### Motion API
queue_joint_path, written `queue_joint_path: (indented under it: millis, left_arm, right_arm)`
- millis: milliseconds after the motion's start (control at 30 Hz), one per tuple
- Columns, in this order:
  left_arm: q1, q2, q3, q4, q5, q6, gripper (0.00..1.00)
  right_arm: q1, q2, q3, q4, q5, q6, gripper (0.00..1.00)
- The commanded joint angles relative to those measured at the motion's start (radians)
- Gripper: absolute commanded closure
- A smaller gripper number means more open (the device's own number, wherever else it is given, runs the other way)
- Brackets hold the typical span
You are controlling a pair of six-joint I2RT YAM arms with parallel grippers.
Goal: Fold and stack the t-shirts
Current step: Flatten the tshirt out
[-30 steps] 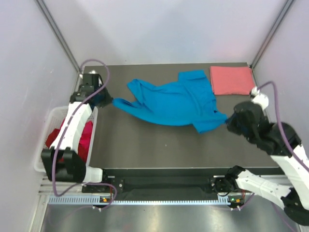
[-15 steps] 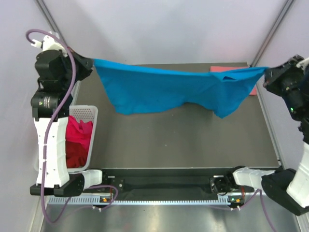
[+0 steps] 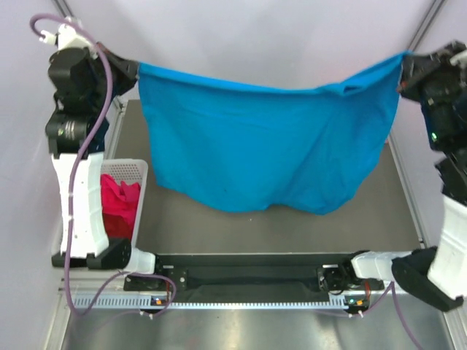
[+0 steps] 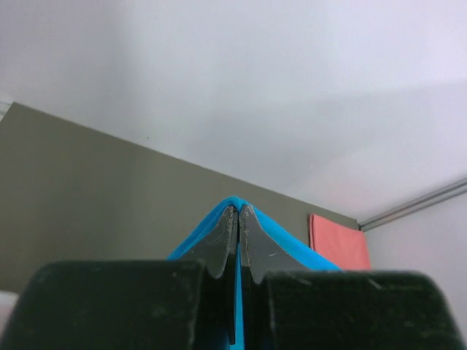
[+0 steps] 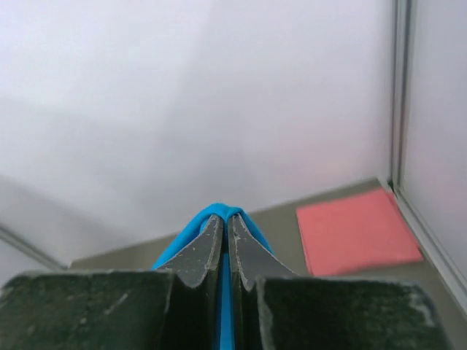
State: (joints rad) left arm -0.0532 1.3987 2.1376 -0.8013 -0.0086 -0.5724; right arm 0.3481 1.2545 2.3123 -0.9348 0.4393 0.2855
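Top view: the blue t-shirt (image 3: 263, 146) hangs spread between the 2 grippers, the left gripper (image 3: 135, 69) and right gripper (image 3: 403, 65) each clamped on an upper corner.
Left wrist: jaws pinch blue cloth; the salmon t-shirt (image 4: 336, 244) lies ahead-right.
Right wrist: same pinch, salmon t-shirt ahead-right.

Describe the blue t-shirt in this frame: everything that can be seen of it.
The blue t-shirt is bright blue, soft plain cloth, held in the air and spread wide like a sheet between the two arms. The left gripper is shut on its upper left corner, the right gripper on its upper right corner. The top edge sags slightly in the middle, with a small fold near the right end. The wavy lower edge hangs over the table; whether it touches is unclear.
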Motion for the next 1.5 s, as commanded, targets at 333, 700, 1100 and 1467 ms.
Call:
queue_joint_path:
  millis: [333, 700, 1100, 1467]
  left_arm:
    - [0.021, 0.278, 0.197, 0.483, -0.030, -0.087, 1.00]
    - [0.147, 0.471, 0.277, 0.665, 0.073, -0.263, 1.00]
    - [0.165, 0.326, 0.105, 0.676, 0.142, -0.322, 1.00]
    - [0.056, -0.211, -0.258, 0.554, 0.067, -0.212, 1.00]
  right_arm:
    - [-0.061, 0.241, 0.136, 0.711, 0.003, -0.192, 1.00]
    - [-0.100, 0.351, 0.145, 0.826, -0.013, -0.204, 1.00]
    - [-0.113, 0.179, 0.001, 0.763, 0.010, -0.209, 1.00]
    - [-0.113, -0.265, -0.310, 0.697, -0.085, -0.091, 1.00]
